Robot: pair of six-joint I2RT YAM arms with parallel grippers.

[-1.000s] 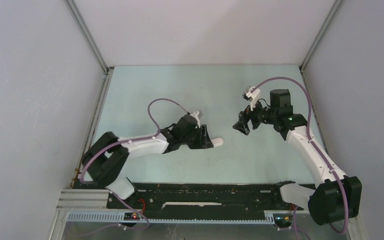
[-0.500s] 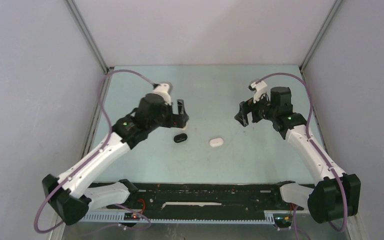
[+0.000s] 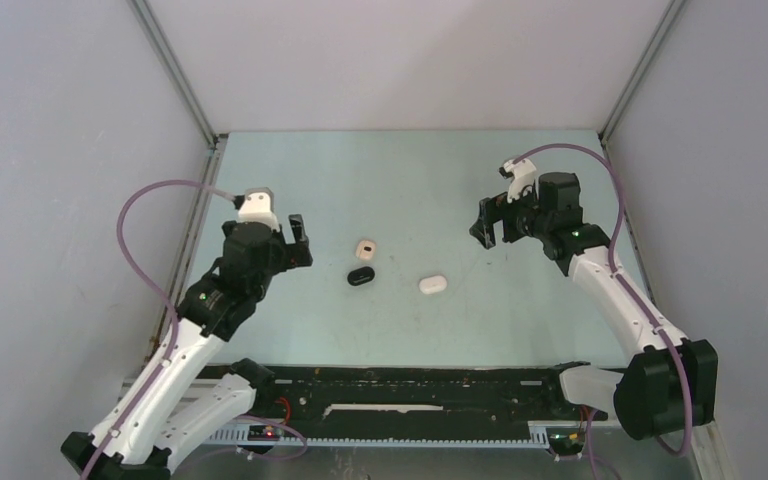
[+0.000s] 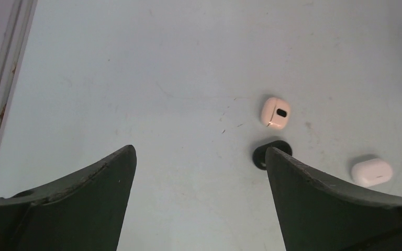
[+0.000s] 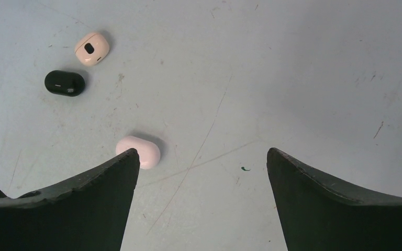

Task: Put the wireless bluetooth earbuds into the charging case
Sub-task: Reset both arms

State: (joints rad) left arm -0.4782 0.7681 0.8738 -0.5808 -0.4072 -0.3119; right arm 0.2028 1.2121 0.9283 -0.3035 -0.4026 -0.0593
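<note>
Three shut pebble-shaped charging cases lie mid-table: a beige one [image 3: 365, 247], a black one [image 3: 361, 277] and a white one [image 3: 432, 284]. No earbuds show in any view. My left gripper [image 3: 297, 238] hangs open to the left of the cases with nothing between its fingers. Its wrist view shows the beige case [image 4: 276, 112], the black case [image 4: 263, 155] half behind the right finger, and the white case [image 4: 371, 172]. My right gripper [image 3: 486, 224] is open and empty, above and right of the white case [image 5: 141, 149]; the beige [image 5: 92, 48] and black [image 5: 64, 83] cases lie further left.
Grey enclosure walls stand on three sides of the pale green table [image 3: 410, 180]. A metal frame rail [image 3: 198, 215] runs along the left edge. A black mounting rail [image 3: 410, 385] crosses the near edge between the arm bases.
The left arm has pulled back from over the cases to the left and its jaws have opened wide, uncovering the beige and black cases. The right gripper has shifted slightly away and opened a little.
</note>
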